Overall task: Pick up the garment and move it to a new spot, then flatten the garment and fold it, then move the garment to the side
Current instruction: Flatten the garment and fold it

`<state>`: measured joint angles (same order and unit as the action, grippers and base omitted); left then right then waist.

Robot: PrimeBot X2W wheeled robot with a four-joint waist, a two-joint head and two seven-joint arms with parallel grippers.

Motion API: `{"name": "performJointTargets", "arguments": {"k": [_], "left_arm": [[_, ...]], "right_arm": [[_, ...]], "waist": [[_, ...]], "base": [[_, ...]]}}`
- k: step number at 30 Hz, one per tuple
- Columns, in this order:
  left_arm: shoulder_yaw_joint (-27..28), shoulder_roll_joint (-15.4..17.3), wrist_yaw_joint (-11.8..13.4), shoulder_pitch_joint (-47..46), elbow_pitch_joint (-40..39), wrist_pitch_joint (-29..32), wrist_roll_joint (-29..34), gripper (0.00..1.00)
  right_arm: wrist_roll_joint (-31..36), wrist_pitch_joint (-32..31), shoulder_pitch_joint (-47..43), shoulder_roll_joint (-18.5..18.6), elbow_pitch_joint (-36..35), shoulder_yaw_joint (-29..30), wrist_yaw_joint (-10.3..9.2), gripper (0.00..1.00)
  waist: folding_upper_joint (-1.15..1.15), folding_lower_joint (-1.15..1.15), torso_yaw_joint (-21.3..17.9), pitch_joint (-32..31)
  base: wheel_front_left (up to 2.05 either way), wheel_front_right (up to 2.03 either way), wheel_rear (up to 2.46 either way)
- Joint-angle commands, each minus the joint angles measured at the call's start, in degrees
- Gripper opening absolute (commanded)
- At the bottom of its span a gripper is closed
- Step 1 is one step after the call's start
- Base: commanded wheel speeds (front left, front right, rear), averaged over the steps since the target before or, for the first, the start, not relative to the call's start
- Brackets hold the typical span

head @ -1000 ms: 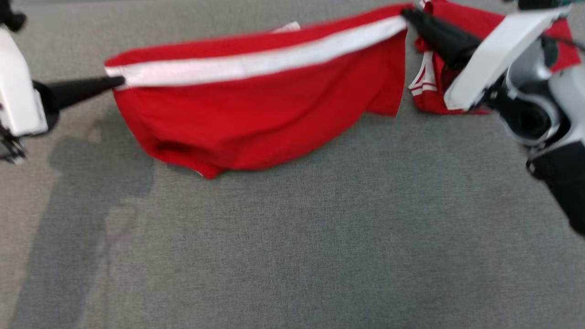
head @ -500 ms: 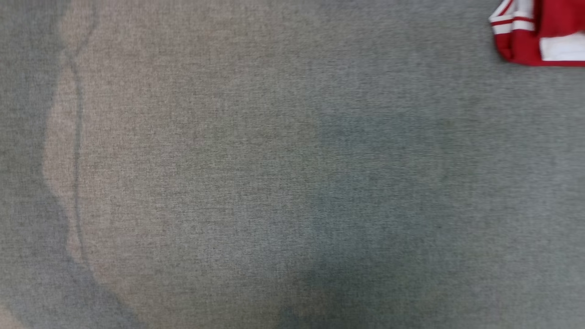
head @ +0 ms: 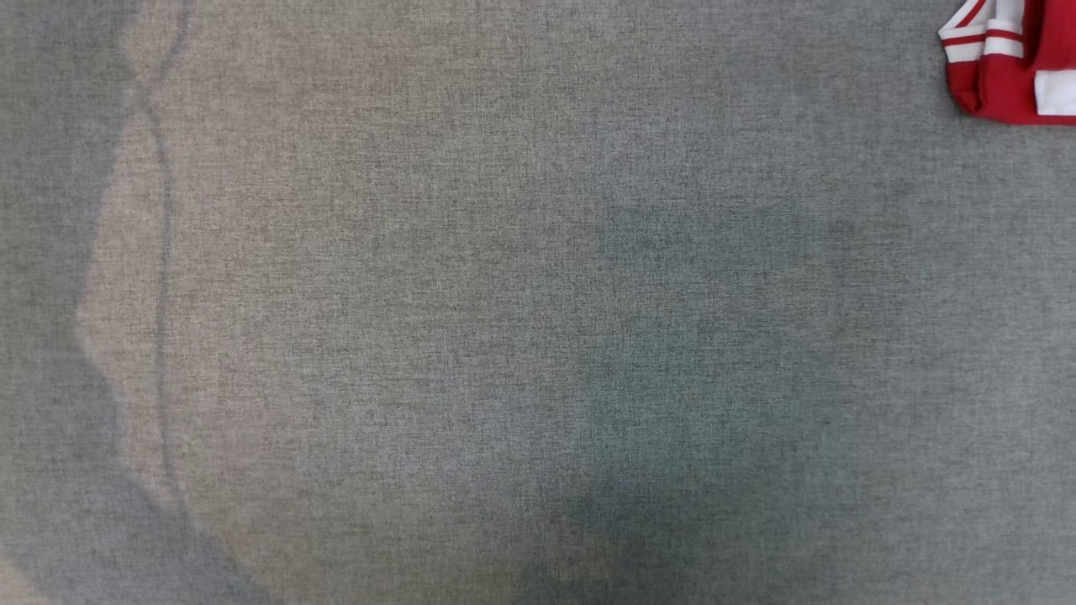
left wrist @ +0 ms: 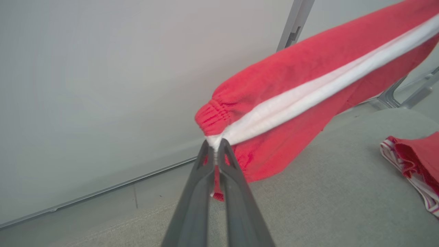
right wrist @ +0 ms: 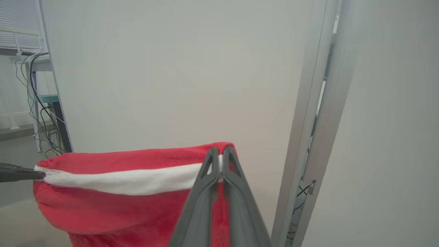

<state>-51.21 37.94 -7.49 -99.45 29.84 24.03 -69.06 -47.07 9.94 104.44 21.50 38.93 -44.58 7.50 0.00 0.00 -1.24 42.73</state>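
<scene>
— Where is the garment?
— The red garment (left wrist: 291,85) with its white stripe hangs in the air, stretched between my two hands above the grey counter (head: 504,336).

— How are your hands set?
— My left hand (left wrist: 215,144) is clamped tight on one end of the white stripe, just beside the ribbed, gathered edge. My right hand (right wrist: 217,152) is pinched closed on the other end of that stripe, at the top edge of the cloth.

— Does the cloth touch the counter?
— The body sags below the stripe. From my left wrist it seems to hang clear, but the angle is poor and I can't be sure.

— Anything else nearby?
— A second red-and-white piece (head: 1000,84) lies folded on the counter to my right, apart from the one I hold. Behind the cloth stand a pale wall (right wrist: 171,68) and a grey metal post (right wrist: 319,120). Dark cables (right wrist: 37,103) hang at the left of my right wrist view.
</scene>
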Motion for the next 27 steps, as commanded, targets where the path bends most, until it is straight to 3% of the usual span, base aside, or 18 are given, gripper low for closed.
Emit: {"name": "performJointTargets", "arguments": {"k": [1,5,9,15,19,27], "left_arm": [[-1.2,0.7,0.0,1.7,-0.4,0.9,-1.2,0.0],[-7.0,3.3,0.0,6.7,-5.2,4.6,-6.5,0.0],[-9.1,6.0,0.0,12.8,-10.4,6.3,-14.6,0.0],[-12.8,10.1,0.0,20.6,-14.6,11.5,-20.9,0.0],[-15.8,11.1,0.0,26.2,-15.7,14.2,-22.4,0.0],[-18.4,11.3,0.0,37.3,-21.2,12.1,-24.2,0.0]], "right_arm": [[-1.0,-1.0,-1.6,0.2,0.1,-1.0,0.0,0.0],[-4.7,-6.3,-6.7,2.1,-1.4,-7.3,0.0,0.0],[-8.0,-11.6,-12.3,4.4,-3.3,-12.9,0.0,0.0],[-14.3,-17.4,-21.3,8.1,-7.4,-17.7,0.0,0.0],[-20.7,-21.9,-29.8,11.0,-11.4,-20.2,0.0,0.0],[-27.8,-25.5,-44.1,16.5,-17.8,-23.5,0.01,0.0]], "waist": [[0.0,0.0,-0.1,-0.3],[0.0,0.0,-0.7,-2.1],[0.0,0.0,-1.8,-5.2],[0.0,0.0,-3.0,-12.3],[0.0,0.0,-3.2,-18.9],[0.0,0.0,-2.8,-28.2]], "base": [[0.0,0.0,0.0],[0.0,0.0,0.0],[0.0,0.0,0.0],[0.0,0.0,0.0],[0.0,0.0,0.0],[0.0,0.0,0.0]]}}
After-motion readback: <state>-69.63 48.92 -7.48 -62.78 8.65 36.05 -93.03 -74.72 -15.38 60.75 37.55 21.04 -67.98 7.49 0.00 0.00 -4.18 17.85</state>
